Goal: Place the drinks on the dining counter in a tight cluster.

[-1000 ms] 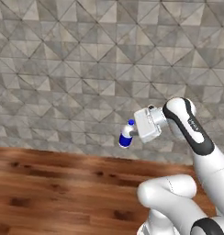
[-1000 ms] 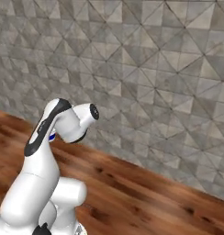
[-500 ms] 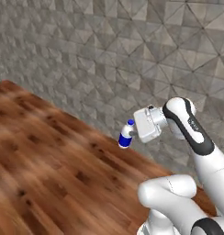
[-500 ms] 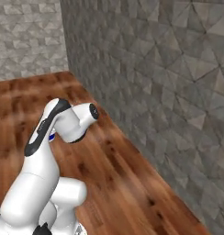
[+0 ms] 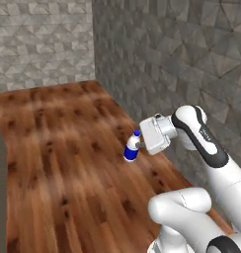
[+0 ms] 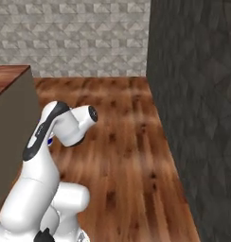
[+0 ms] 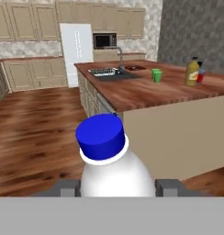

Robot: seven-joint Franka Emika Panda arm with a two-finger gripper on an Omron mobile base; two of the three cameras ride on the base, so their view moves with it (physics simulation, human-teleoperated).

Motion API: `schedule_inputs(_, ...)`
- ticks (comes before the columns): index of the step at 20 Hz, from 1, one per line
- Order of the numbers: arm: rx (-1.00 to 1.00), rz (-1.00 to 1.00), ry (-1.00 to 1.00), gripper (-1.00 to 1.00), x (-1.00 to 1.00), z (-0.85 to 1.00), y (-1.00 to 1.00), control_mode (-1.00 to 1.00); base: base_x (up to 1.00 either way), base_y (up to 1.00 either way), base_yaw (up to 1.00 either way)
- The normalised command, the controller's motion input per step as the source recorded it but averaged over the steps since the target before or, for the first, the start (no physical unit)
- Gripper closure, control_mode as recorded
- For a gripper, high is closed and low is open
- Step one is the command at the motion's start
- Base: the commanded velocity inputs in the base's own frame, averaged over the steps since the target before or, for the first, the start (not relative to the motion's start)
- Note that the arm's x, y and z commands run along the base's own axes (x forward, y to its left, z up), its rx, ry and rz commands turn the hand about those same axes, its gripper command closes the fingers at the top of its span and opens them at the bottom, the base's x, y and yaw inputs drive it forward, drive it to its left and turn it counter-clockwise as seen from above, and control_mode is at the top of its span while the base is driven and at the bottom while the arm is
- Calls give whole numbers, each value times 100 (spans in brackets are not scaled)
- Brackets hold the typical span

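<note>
**A:** so what's the gripper (image 5: 136, 147) doing right now?

**B:** clamped on the tiny white bottle (image 7: 114, 169), one finger each side, blue cap (image 7: 101, 136) pointing up. It's held up in the air over the wood floor (image 5: 58, 163).

**A:** and the rest?

**B:** dining counter (image 7: 178, 94) is well ahead. The amber bottle (image 7: 192, 72) sits near its far corner, red item (image 7: 200, 75) touching or just beside it, green cup (image 7: 157, 75) closer to the sink (image 7: 107, 72).

Green cups (image 7: 156, 75) and sink (image 7: 107, 72) crowd the dining counter (image 7: 146, 92).
</note>
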Motion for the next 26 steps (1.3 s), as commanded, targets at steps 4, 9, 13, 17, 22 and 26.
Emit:
schedule_inputs(4,0,0,0,100,0,0,0,100,100,-82,41)
schedule_inputs(9,0,0,0,100,0,0,0,100,100,-76,43)
schedule_inputs(13,0,0,0,100,0,0,0,100,100,-69,46)
schedule_inputs(17,0,0,0,100,0,0,0,100,100,-63,51)
schedule_inputs(22,0,0,0,100,0,0,0,100,100,-55,55)
schedule_inputs(26,0,0,0,100,0,0,0,100,100,-49,58)
